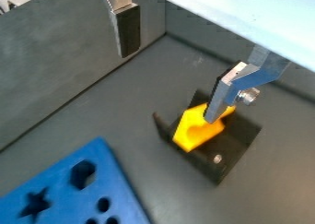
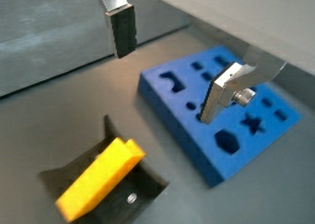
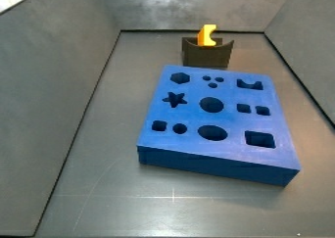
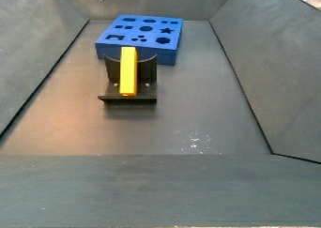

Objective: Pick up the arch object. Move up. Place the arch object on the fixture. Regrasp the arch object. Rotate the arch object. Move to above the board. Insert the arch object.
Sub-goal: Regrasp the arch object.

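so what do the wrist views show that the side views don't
Only the wrist views show the gripper clearly: its flat silver fingers with dark pads hang open and empty above the floor, apart from everything. Only the side views show the whole blue board with its full set of holes, and the walled floor around it. Both kinds of view share the yellow-orange arch object resting in the notch of the dark fixture, released, with the board lying beside the fixture.
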